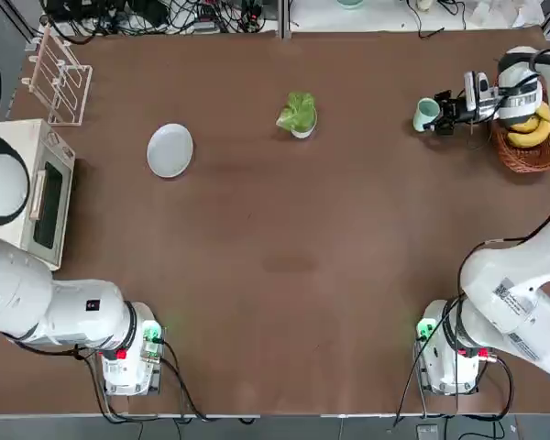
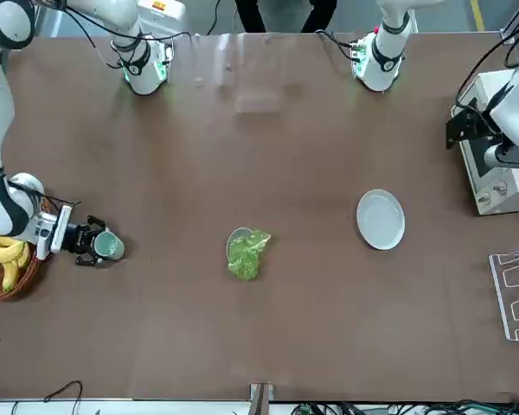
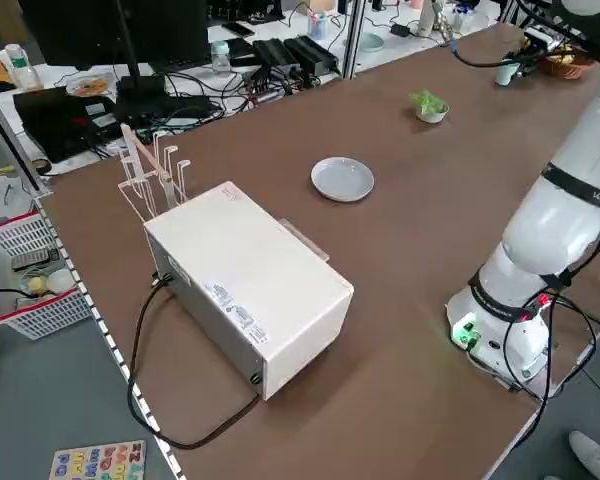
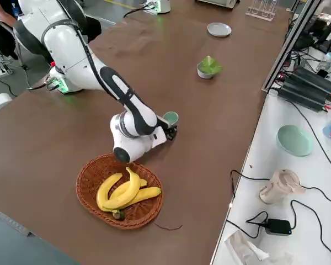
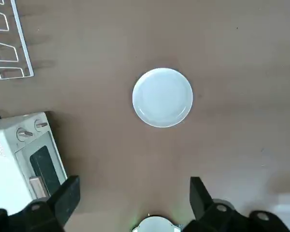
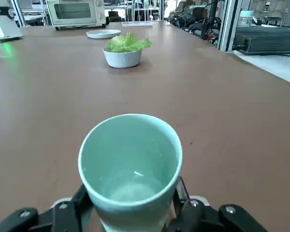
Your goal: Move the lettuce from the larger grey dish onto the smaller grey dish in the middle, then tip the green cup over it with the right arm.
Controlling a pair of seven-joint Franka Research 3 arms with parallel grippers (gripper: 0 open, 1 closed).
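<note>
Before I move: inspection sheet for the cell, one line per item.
Surface: brown tabletop, no spill seen
Lettuce: in the small bowl, leaves over its rim
Larger grey plate: bare
Green cup: in the right gripper, upright, nothing seen inside
Right gripper: shut on the cup, by the fruit basket, away from the bowl
Left gripper: open, over the table on the toaster oven's side
Clutter: basket with bananas, white toaster oven, white wire rack
Cables: black, at both arm bases and behind the oven
Surroundings: person's legs behind the robot's table edge
</note>
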